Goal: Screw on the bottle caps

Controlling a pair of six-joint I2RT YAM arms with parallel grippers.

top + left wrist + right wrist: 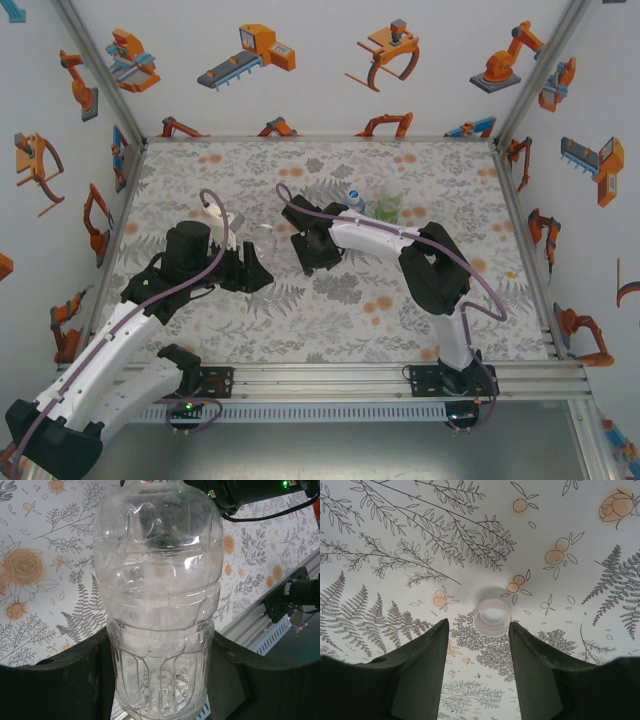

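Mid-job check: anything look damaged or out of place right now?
The clear bottle clamped in the left pincer looks creased and dented around its shoulder. A white cap lies loose on the table between the open tips of the right pincer. No spill visible.

I'm reaching the left arm (110, 340) forward and inward, and the left gripper (245, 268) is clamping a bottle (157, 605) between both fingers. I'm holding the right arm (375, 238) bent back at the elbow and stretching leftward, wrist tipping downward, the right gripper (479, 630) standing parted, gripping nothing.
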